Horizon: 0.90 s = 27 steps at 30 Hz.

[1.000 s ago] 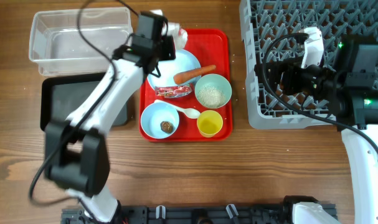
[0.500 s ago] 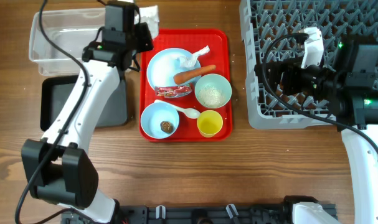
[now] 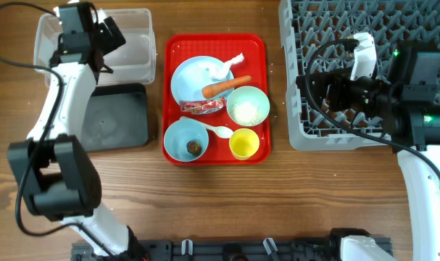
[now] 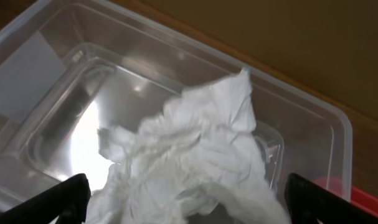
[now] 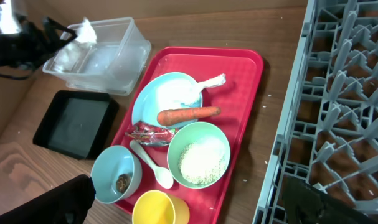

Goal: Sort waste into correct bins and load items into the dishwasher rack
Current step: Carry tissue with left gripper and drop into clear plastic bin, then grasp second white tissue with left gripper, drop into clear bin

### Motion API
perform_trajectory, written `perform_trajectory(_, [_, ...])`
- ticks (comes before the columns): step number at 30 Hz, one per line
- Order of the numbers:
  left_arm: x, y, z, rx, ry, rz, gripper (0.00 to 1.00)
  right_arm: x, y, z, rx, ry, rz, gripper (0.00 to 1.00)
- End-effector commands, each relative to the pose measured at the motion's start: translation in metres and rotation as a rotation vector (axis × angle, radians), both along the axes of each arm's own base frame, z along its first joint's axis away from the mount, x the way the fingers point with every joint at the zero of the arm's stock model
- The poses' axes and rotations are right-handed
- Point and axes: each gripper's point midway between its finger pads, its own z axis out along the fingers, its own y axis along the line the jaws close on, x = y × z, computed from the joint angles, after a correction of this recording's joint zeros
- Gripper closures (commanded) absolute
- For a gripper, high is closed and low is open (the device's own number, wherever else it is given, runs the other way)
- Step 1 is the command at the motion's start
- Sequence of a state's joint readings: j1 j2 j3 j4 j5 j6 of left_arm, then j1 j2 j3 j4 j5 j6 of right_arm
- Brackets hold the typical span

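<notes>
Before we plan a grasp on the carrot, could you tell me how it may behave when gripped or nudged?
The carrot looks rigid, so it should hold shape in a pinch. Its round, tapered body on the plate may roll if pushed. Its smooth skin could slip.

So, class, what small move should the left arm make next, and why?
Probably lift the left gripper straight up: its jaws stand open over the clear tub, with the white napkin between them, so it should fall in.
</notes>
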<state>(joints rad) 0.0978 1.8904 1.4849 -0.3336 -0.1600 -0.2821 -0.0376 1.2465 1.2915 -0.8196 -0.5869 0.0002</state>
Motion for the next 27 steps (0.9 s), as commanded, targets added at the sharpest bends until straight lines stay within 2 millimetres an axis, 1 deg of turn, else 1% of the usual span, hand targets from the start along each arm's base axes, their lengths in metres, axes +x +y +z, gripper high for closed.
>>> perform_trajectory(1, [0.008, -0.003, 0.002, 0.010, -0.027, -0.014, 0.00, 0.002, 0.001, 0.006, 0.010, -0.004, -0.001, 0.01])
perform_trajectory(2, [0.009, -0.005, 0.003, 0.004, -0.035, -0.023, 0.00, 0.002, 0.001, 0.006, 0.010, -0.004, -0.001, 0.00])
perform_trajectory(7, [0.013, -0.032, 0.001, -0.058, -0.036, -0.117, 0.00, 0.002, 0.001, 0.006, 0.010, -0.005, -0.001, 0.00])
perform_trajectory(8, [0.013, -0.041, 0.002, -0.063, -0.037, -0.138, 0.00, 0.002, 0.001, 0.006, 0.010, -0.005, -0.001, 0.01])
perform_trajectory(9, [0.014, -0.056, 0.001, -0.076, -0.037, -0.184, 0.01, 0.002, 0.001, 0.006, 0.010, -0.005, -0.001, 0.01])
perform_trajectory(10, [0.014, -0.075, 0.001, -0.076, -0.032, -0.274, 0.02, 0.002, 0.001, 0.006, 0.010, -0.005, -0.001, 0.01])
perform_trajectory(11, [0.010, -0.121, 0.000, -0.063, -0.020, -0.504, 0.06, 0.003, 0.001, 0.007, 0.010, -0.009, -0.001, 0.01])
perform_trajectory(12, [0.005, -0.143, -0.001, -0.054, -0.015, -0.592, 0.07, 0.003, 0.001, 0.007, 0.010, -0.012, -0.001, 0.01])
perform_trajectory(13, [-0.001, -0.169, -0.003, -0.032, -0.004, -0.676, 0.08, 0.004, 0.001, 0.008, 0.010, -0.015, -0.001, 0.01])
perform_trajectory(14, [-0.006, -0.188, -0.005, -0.009, 0.004, -0.733, 0.09, 0.004, 0.001, 0.008, 0.010, -0.016, -0.001, 0.01])
perform_trajectory(15, [-0.013, -0.215, -0.010, 0.033, 0.016, -0.826, 0.11, 0.004, 0.001, 0.008, 0.010, -0.016, -0.001, 0.00])
perform_trajectory(17, [-0.022, -0.246, -0.020, 0.089, 0.034, -0.931, 0.16, 0.004, 0.001, 0.008, 0.010, -0.016, -0.001, 0.01])
perform_trajectory(18, [-0.026, -0.261, -0.030, 0.129, 0.049, -0.975, 0.17, 0.004, 0.001, 0.008, 0.010, -0.016, -0.001, 0.01])
perform_trajectory(20, [-0.030, -0.282, -0.055, 0.173, 0.087, -1.012, 0.18, 0.004, 0.001, 0.008, 0.009, -0.016, -0.001, 0.00])
perform_trajectory(22, [-0.034, -0.296, -0.077, 0.178, 0.120, -1.040, 0.17, 0.004, 0.001, 0.008, 0.009, -0.016, -0.001, 0.00])
perform_trajectory(24, [-0.037, -0.303, -0.097, 0.174, 0.151, -1.056, 0.17, 0.004, 0.001, 0.008, 0.009, -0.015, -0.001, 0.01])
perform_trajectory(27, [-0.039, -0.304, -0.120, 0.167, 0.191, -1.060, 0.16, 0.004, 0.001, 0.008, 0.009, -0.015, -0.001, 0.00])
